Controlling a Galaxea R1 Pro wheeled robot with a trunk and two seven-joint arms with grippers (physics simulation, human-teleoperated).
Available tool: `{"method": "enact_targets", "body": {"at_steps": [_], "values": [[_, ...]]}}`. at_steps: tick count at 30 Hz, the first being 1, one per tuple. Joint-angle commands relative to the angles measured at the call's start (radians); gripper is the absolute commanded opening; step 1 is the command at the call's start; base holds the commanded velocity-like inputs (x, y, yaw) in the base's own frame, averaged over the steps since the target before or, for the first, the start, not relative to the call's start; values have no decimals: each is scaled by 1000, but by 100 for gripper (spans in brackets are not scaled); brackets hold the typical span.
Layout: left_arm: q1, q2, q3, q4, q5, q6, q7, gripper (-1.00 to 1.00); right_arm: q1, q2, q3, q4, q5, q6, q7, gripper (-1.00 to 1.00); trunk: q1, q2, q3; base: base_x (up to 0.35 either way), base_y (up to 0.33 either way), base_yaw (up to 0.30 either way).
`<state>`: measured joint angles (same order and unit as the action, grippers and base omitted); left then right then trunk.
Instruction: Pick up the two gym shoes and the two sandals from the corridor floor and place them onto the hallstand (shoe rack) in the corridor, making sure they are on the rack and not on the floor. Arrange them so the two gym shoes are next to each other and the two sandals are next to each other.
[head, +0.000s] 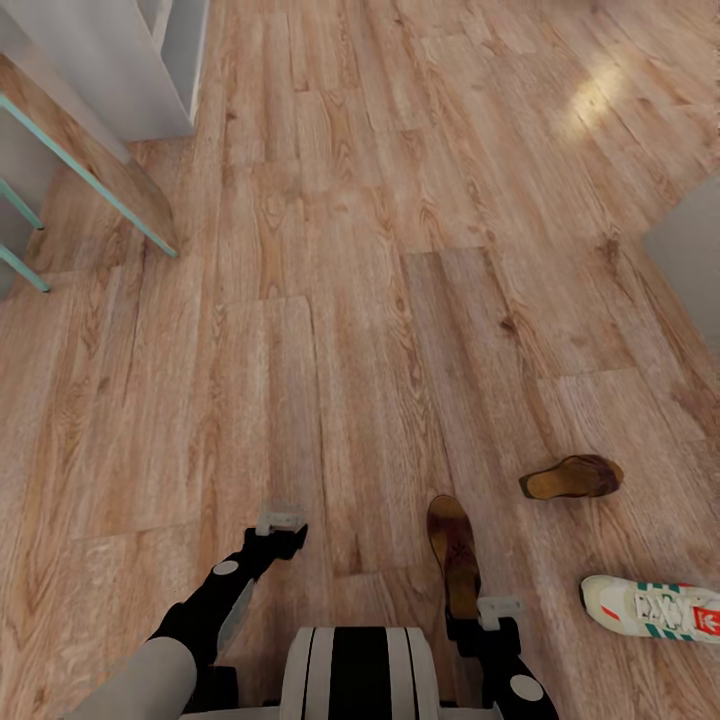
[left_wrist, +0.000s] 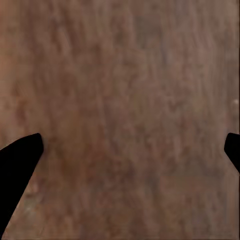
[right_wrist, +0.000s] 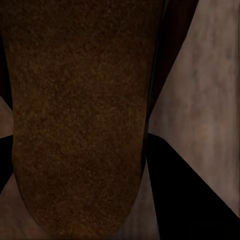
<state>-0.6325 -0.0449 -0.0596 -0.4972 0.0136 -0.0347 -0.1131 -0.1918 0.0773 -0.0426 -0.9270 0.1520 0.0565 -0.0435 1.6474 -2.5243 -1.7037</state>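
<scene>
One dark brown sandal (head: 452, 555) with a tan footbed sits lengthwise between the fingers of my right gripper (head: 468, 622). In the right wrist view its footbed (right_wrist: 80, 110) spans the gap and the black fingers (right_wrist: 190, 200) press on both edges, so the gripper is shut on it. The other sandal (head: 572, 478) lies on the corridor floor (head: 380, 300) to the right. A cream gym shoe (head: 652, 607) with green stripes lies at the right edge. My left gripper (head: 277, 532) hangs open over bare planks, fingers (left_wrist: 20, 165) wide apart. I cannot tell whether the pale unit at top left is the hallstand.
A pale grey-white furniture corner (head: 150, 70) stands at the top left. Beside it a wooden board with teal rails (head: 90, 170) slants along the left edge. A grey wall section (head: 690, 250) juts in at the right. Wood flooring stretches ahead between them.
</scene>
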Motion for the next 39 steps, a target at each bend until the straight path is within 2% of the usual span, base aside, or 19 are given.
{"method": "enact_targets", "body": {"at_steps": [1, 11, 17, 19, 21, 23, 30, 39], "values": [[-31, 0, -2, 0, 1, -2, -2, 100, 0, 1, -2, -2, 8, 5, -1, -100, -1, 0, 4, 0, 0, 0], [-30, 0, -4, 0, 4, -4, 0, 100, 0, 1, -2, -3, 7, 3, -1, -100, -5, 2, 42, 0, 0, 0], [-7, 3, 2, -1, 3, -6, 4, 100, 0, 3, -1, -4, 6, -14, -2, -100, -8, 4, 66, 0, 0, 0], [16, 13, 3, 0, 3, -7, 7, 100, 0, 4, 0, -4, 6, -40, -2, -100, -9, 4, 73, 0, 0, 0], [103, 54, 4, 0, 9, -13, 11, 100, 0, 4, 0, -1, 6, -75, -3, -100, -10, 5, 81, 0, 0, -22], [129, 65, 5, 1, 10, -28, 11, 100, 0, 4, -1, -2, 6, -78, -3, -100, -10, 5, 90, 0, 0, -96], [184, 78, 8, 7, 12, -95, 21, 100, 1, -1, -5, -4, 7, -83, -1, -100, -14, 7, 123, 0, 0, -182], [202, 80, 9, 17, 17, -118, 29, 100, 1, -13, -6, -27, 14, -81, -4, -100, -18, 9, 168, 0, 0, -230]]}}
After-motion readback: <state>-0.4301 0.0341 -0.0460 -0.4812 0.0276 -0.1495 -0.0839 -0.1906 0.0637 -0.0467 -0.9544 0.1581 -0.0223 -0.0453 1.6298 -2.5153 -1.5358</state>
